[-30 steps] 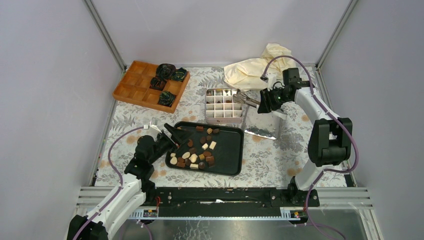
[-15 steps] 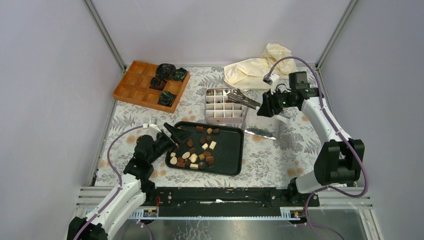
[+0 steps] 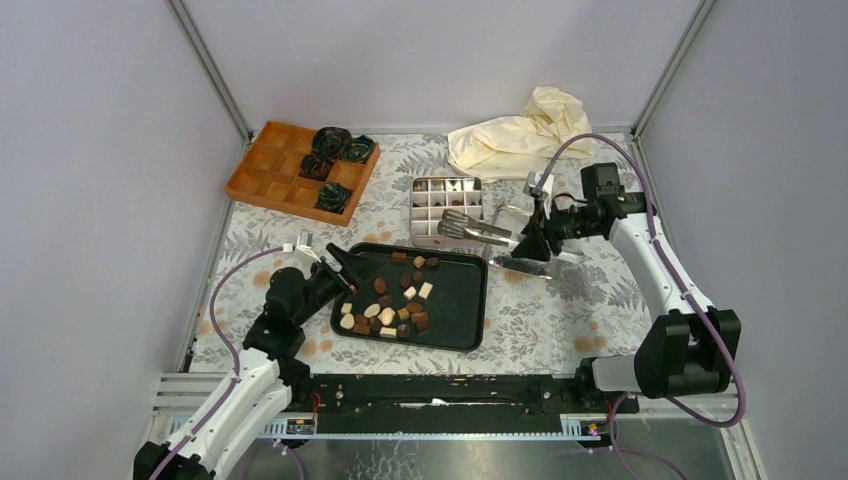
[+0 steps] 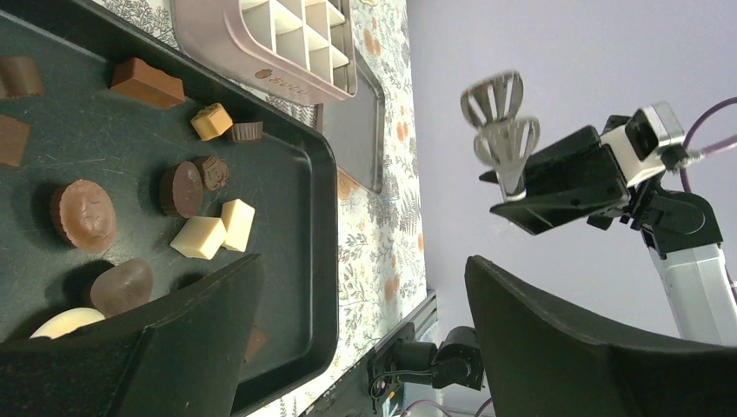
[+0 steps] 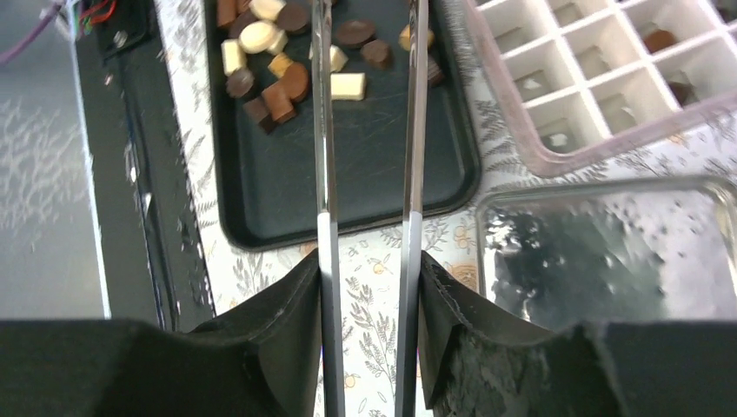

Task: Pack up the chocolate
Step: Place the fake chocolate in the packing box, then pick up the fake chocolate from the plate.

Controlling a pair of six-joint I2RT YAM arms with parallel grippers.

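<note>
Chocolate (image 3: pixel 392 300): small round, oval and square bites, dark brown, tan and cream, were scattered on the left half of a matte black tray (image 3: pixel 455 315) with rounded corners. A few brown pieces sat in far cells of the white-gridded pale tin (image 3: pixel 440 241) just beyond the tray; the right wrist view showed these best.

Left gripper (image 4: pixel 363 265) was released, jaws wide, at the tray's far left corner. Right gripper (image 5: pixel 369 269) was clenched on the handles of shiny steel tongs (image 3: pixel 475 228), whose slotted tips stood apart over the tin's near right part.

A mirror-like metal lid (image 5: pixel 608 243) lay right of the tray. Only the left wrist view caught embossed lettering on the tin's rim, too small to read.

Far left: a wooden compartment tray (image 3: pixel 262 175) with crumpled dark paper cups (image 3: pixel 335 145). Far right: a cream cloth (image 3: pixel 500 140). Floral table cover (image 3: pixel 560 320).
</note>
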